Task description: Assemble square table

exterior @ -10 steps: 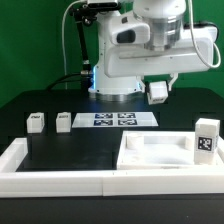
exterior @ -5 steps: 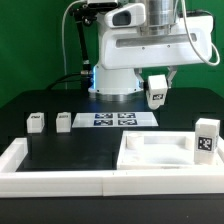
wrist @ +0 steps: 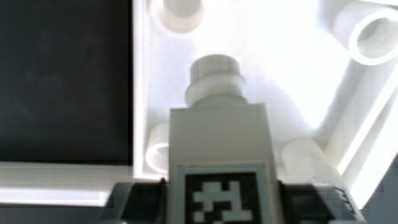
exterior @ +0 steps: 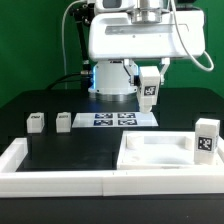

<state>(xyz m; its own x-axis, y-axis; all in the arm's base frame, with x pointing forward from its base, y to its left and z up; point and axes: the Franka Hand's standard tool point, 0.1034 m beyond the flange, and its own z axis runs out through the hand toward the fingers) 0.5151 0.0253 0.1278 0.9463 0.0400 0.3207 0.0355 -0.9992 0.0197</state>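
The square table's slab [exterior: 158, 160] lies flat on the desk [exterior: 70, 148] at the exterior view's lower right, hollow side up, just inside the white rim [exterior: 20, 158]; one leg is fitted to it already. The held leg [exterior: 147, 90] is up in the air, clamped by its tagged block in the hand [exterior: 148, 76], whose fingers are closed partway around it; it hangs well above the desk, seen above the marker board's right end and well apart from the slab. In the wrist view its peg end [wrist: 214, 72] points away from the hand toward the slab; a corner hole [wrist: 178, 12] lies off the peg's line, and another hole [wrist: 377, 35] lies farther across. A standing leg [exterior: 206, 138] is set in the slab's near right corner; a far-left leg [exterior: 36, 122] and a second small leg [exterior: 64, 120] sit on the desk at the exterior view's left.

The step in hand looks like carrying the held leg to a corner hole and seating it. To do it well, bring the peg squarely over the hole before descending; straighten the leg, which seems slightly tilted; lower slowly so the peg finds the hole, not its surround; the slab is probably loose and may slide if pushed sideways; release only once the peg sits in.
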